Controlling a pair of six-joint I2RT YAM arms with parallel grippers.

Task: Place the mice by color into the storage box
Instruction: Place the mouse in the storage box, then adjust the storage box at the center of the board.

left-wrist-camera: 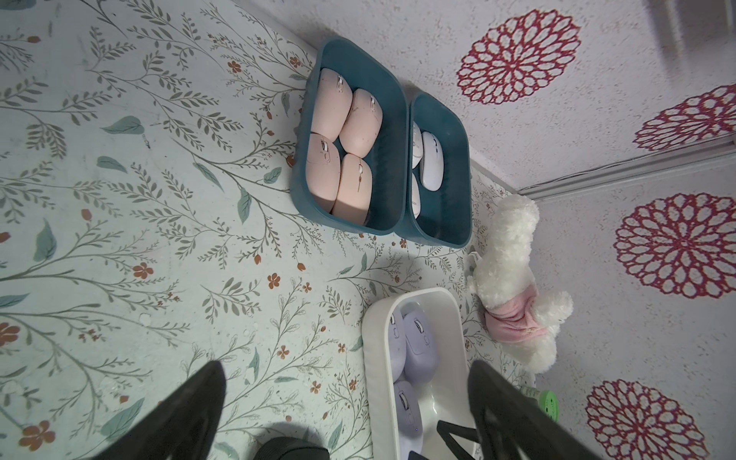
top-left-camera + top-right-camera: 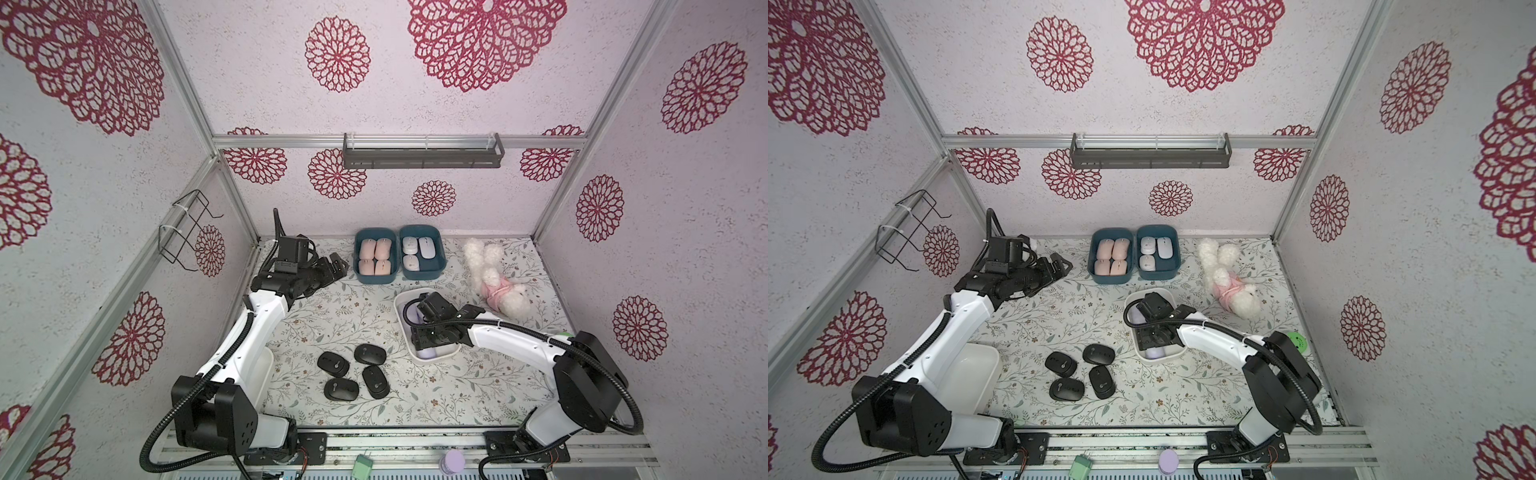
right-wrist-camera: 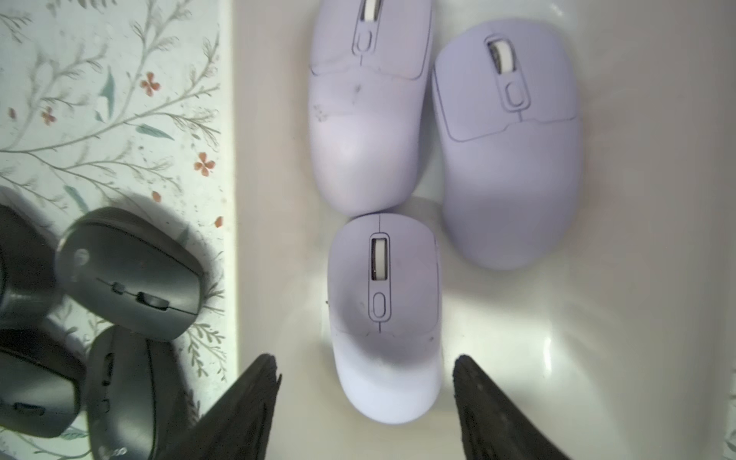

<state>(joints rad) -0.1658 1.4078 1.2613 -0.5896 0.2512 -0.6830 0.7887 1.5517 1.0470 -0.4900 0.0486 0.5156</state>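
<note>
Peach mice and pale mice fill the teal boxes at the tabletop's far edge, lilac mice lie in the white box under the spread right hand, the left hand is likewise spread, leaving four black mice loose near the front edge.

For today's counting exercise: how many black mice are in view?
4, clustered on the table: one black mouse rear left, others rear right, front left, front right. None seems hidden.

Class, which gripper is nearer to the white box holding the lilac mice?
Right. The right gripper hangs over the white box, open astride a lilac mouse. The left gripper sits apart, beside the teal box of pink mice.
</note>
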